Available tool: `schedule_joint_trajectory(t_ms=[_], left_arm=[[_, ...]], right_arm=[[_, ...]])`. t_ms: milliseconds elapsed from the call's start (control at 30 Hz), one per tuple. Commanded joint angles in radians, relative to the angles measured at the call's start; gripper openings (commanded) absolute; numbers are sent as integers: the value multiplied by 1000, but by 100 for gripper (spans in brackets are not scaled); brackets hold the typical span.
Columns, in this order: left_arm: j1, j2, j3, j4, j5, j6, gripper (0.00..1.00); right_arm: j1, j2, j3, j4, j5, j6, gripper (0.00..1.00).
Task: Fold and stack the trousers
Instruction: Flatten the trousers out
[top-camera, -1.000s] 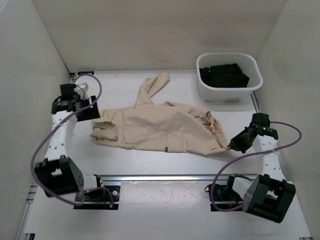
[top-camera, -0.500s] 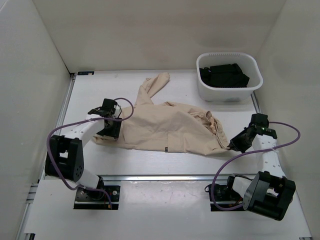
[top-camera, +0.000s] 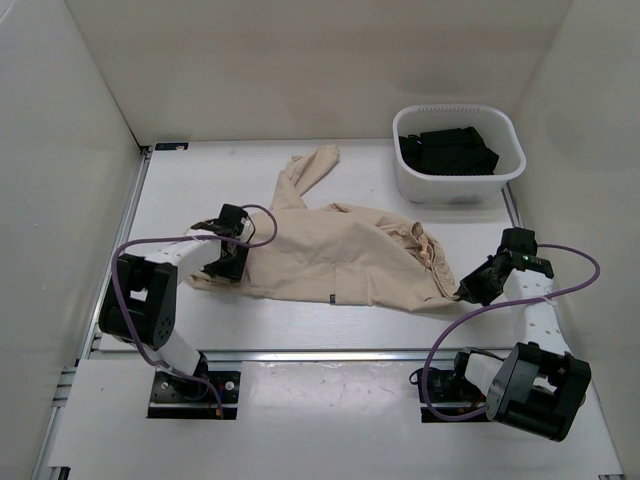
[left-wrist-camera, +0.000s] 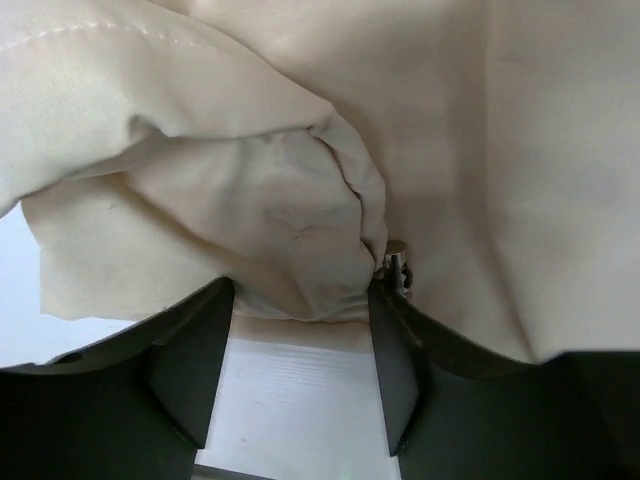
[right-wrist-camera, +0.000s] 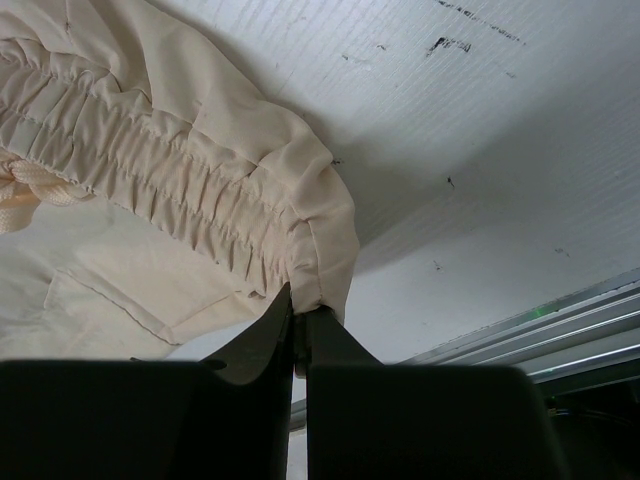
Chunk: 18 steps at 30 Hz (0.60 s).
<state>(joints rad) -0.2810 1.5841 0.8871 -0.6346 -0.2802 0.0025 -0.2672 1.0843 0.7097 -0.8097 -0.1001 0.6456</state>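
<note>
Both grippers are at the trousers (top-camera: 340, 255) sprawled across the table (top-camera: 300, 325), right gripper (right-wrist-camera: 300, 318) pinching the gathered waistband edge tight, left gripper (left-wrist-camera: 300, 310) with jaws spread wide at the bunched leg end.

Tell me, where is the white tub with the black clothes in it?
In the top view, the white tub sits at the far right corner of the table, beyond the beige trousers and further back than the right pincer.
</note>
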Motion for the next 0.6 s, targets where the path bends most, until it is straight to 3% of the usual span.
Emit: schedule_joint_trajectory(t_ms=[0,67,100,267,433,500,567], left_arm=[[-9,36,0,12,9,-2,60],[-9,45,13,12,-13,-2,21],[2,45,36,12,-13,-2,14],[106,-2,225,-86,-22,-2,14],[507,-21,640,-342,252,-2,14],[651,-33,665,-439,288,-2,14],[739,-76,568,-448,297,-2,14]], right_arm=[[-3,0,7,10,2,-21,0],[-3,0,7,10,2,-21,0],[-3,0,7,10,2,-21,0],[-26,38,97,10,11,-41,0],[-76,104,310,-67,-3,-60,0],[-102,95,347,-100,-3,-60,0],[-125,60,334,-121,6,-60,0]])
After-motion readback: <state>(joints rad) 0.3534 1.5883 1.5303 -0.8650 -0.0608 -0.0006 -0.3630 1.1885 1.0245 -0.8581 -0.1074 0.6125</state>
